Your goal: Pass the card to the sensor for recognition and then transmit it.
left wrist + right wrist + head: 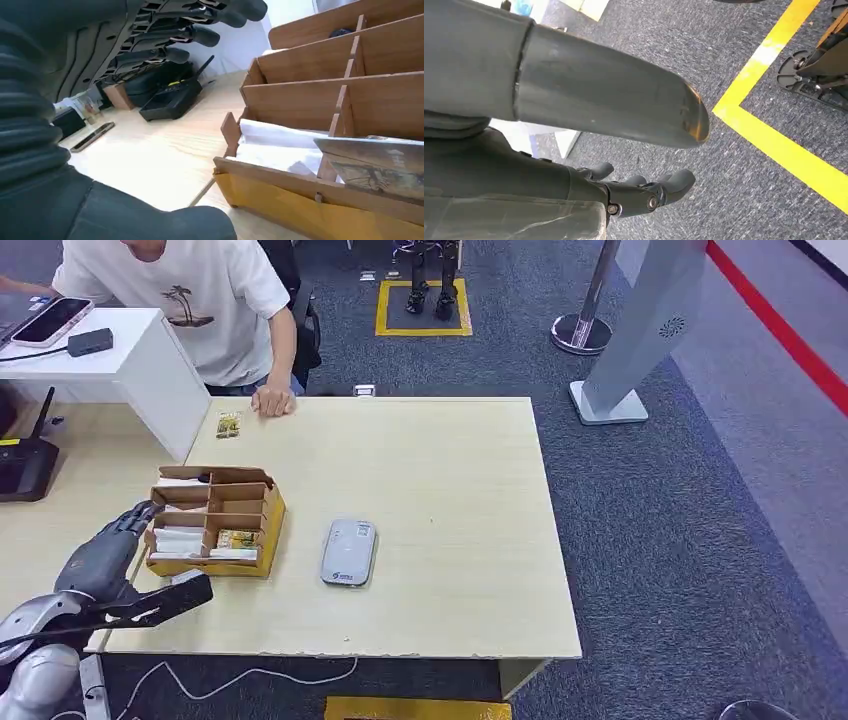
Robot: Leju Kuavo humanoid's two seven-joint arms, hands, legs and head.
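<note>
A wooden card box (262, 525) with several compartments stands on the left part of the light wood table (450, 490). A yellow-printed card (238, 538) lies in its front row beside white cards (180, 540). The grey card sensor (349, 552) lies flat just right of the box. My left hand (112, 542) hovers at the box's left side, fingers apart and holding nothing. In the left wrist view the fingers (165, 35) stretch out above the table next to the box (310, 90), where the card (375, 165) leans. My right hand (624, 150) hangs over grey carpet, empty.
A person in a white T-shirt sits at the far edge, one hand (273, 400) on the table next to another card (229, 424). A white counter (120, 365) with a phone (52, 320) and a black router (25, 465) stand at the left. A cable trails under the front edge.
</note>
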